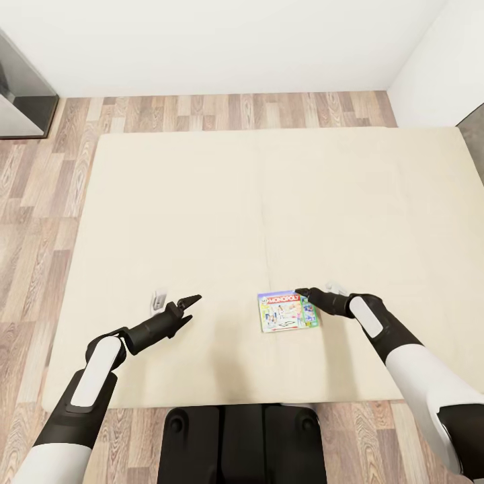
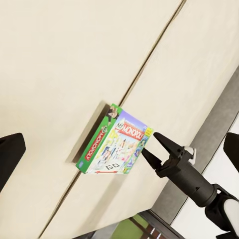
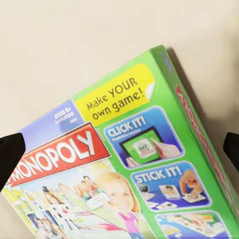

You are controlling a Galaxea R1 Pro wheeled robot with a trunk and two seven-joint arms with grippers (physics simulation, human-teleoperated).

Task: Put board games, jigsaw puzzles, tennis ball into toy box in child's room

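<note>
The Monopoly box lies flat on the bed, face up, close to the near edge and just right of the mattress seam. My right gripper sits at the box's far right corner, fingers spread apart and holding nothing; from the left wrist camera its two dark tips straddle that corner of the box, though I cannot tell whether they touch it. Through my right wrist camera the box lies between my fingertips, its red banner and green side plain to read. My left gripper hovers over bare mattress well to the left of the box, fingers parted and empty.
</note>
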